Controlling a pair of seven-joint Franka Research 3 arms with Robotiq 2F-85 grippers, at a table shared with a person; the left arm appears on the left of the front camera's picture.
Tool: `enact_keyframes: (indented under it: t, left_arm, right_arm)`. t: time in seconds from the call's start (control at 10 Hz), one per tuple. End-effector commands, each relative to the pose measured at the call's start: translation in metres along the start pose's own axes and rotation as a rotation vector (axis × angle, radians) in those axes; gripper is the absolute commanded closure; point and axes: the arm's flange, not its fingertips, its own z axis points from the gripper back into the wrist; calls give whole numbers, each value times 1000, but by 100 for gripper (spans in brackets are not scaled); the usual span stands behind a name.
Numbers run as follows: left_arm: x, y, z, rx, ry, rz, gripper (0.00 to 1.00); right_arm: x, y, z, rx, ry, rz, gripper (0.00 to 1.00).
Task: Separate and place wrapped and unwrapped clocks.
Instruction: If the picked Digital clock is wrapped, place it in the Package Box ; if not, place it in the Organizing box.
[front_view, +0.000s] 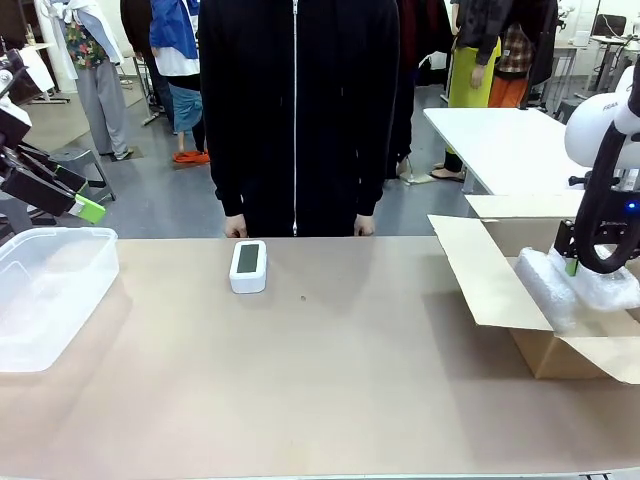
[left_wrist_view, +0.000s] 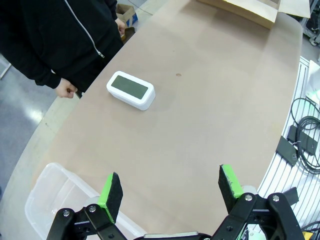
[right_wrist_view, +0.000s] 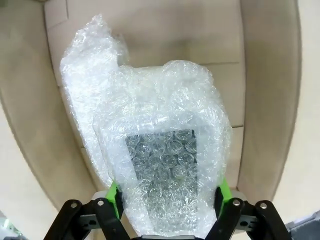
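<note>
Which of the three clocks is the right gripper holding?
The bubble-wrap bundle showing a dark face, clamped in the right gripper above the cardboard box. The other bundle shows no face; the bare clock lies on the table.

The bare clock (front_view: 248, 266), white with rounded corners and a dark screen, is lying flat, screen up, on the worktop (front_view: 330, 390) near its far edge, left of the middle. Only the plain wrapped clock is sitting in the open cardboard box (right_wrist_view: 270, 100) at the right. The dark-faced bundle (right_wrist_view: 165, 165) is being pinched between the right hand's (right_wrist_view: 167, 195) green pads. The plain bundle (right_wrist_view: 85, 75), all white bubble wrap, is lying against it.
</note>
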Motion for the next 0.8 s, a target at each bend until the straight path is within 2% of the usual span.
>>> enact_keyframes:
  t: [0.0, 0.3, 0.4, 0.7]
  left_arm:
    - [-1, 1, -2, -8, -13, 0, 0]
    - [-1, 1, -2, -8, -13, 0, 0]
    - [-1, 1, -2, -8, -13, 0, 0]
    - [-1, 1, -2, -8, -13, 0, 0]
  right_arm:
    - [5, 0, 1, -46, -9, -50, 19]
    - [6, -2, 1, -46, -6, -58, 19]
    - [6, -1, 2, -42, -5, -55, 0]
    - [4, 5, 11, -67, -20, -43, 0]
